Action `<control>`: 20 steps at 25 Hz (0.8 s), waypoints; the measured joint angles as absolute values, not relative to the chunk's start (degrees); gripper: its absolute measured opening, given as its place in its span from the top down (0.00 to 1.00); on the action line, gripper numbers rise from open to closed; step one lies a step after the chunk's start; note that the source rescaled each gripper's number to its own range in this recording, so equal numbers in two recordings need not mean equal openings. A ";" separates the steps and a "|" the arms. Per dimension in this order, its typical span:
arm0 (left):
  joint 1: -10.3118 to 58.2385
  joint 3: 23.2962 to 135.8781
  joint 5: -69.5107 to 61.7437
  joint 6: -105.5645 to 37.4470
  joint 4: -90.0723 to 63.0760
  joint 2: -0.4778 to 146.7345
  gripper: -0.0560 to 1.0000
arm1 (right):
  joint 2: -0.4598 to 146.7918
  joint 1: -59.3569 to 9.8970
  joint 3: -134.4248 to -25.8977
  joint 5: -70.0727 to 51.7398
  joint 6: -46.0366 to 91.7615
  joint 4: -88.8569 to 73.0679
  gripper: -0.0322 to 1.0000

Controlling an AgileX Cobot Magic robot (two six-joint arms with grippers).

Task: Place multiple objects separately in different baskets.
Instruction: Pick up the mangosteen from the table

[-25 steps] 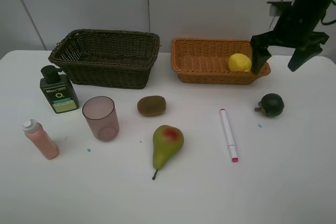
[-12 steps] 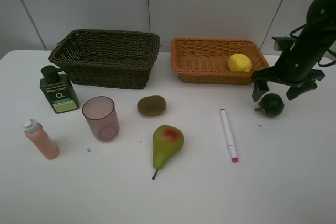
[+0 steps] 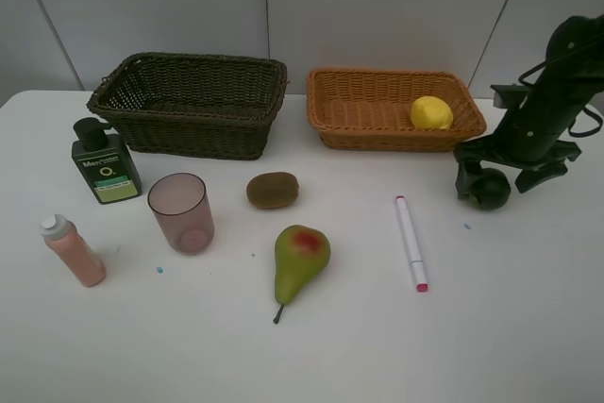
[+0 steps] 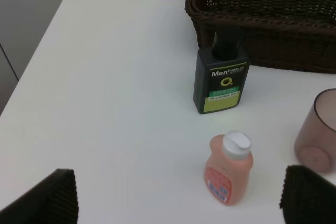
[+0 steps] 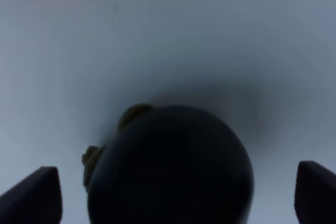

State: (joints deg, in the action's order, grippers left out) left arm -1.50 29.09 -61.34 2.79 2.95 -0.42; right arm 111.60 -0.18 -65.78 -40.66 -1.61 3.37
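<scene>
Though the high view hides the gaps, the wrist view shows the right claw (image 5: pixel 176 192) wide open astride the dark green round fruit (image 5: pixel 168 161).

The dark green round fruit (image 5: pixel 170 171) sits on the white table (image 5: pixel 157 24) between the spread fingertips (image 5: pixel 37 195) of the end effector (image 5: pixel 176 192).

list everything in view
dark basket: 1, brown, back left
tan basket: 1, orange, back right
lemon: 1, yellow, in tan basket
green bottle: 1, dark, by dark basket
pink bottle: 1, pink, front left
cup: 1, pinkish, beside green bottle
kiwi: 1, brown, centre
pear: 1, green, before kiwi
marker: 1, white, right of pear
round fruit: 1, dark green, far right
table: 1, white
left gripper: 1, black, open, facing pink bottle
right gripper: 1, black, open around round fruit
</scene>
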 joint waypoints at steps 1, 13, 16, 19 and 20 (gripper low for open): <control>-1.50 29.09 -61.34 2.79 2.95 -0.42 0.00 | 112.02 -0.18 -65.78 -40.46 -1.61 3.27 0.04; -1.50 29.09 -61.34 2.79 2.95 -0.42 0.00 | 113.97 -0.18 -65.78 -39.63 -1.61 2.93 0.27; -1.50 29.09 -61.34 2.79 2.95 -0.42 0.00 | 113.97 -0.18 -65.78 -39.63 -1.61 2.78 0.37; -1.50 29.09 -61.34 2.79 2.95 -0.42 0.00 | 113.97 -0.18 -65.78 -39.63 -1.61 2.78 0.37; -1.50 29.09 -61.34 2.79 2.95 -0.42 0.00 | 113.97 -0.18 -65.78 -39.63 -1.61 2.78 0.37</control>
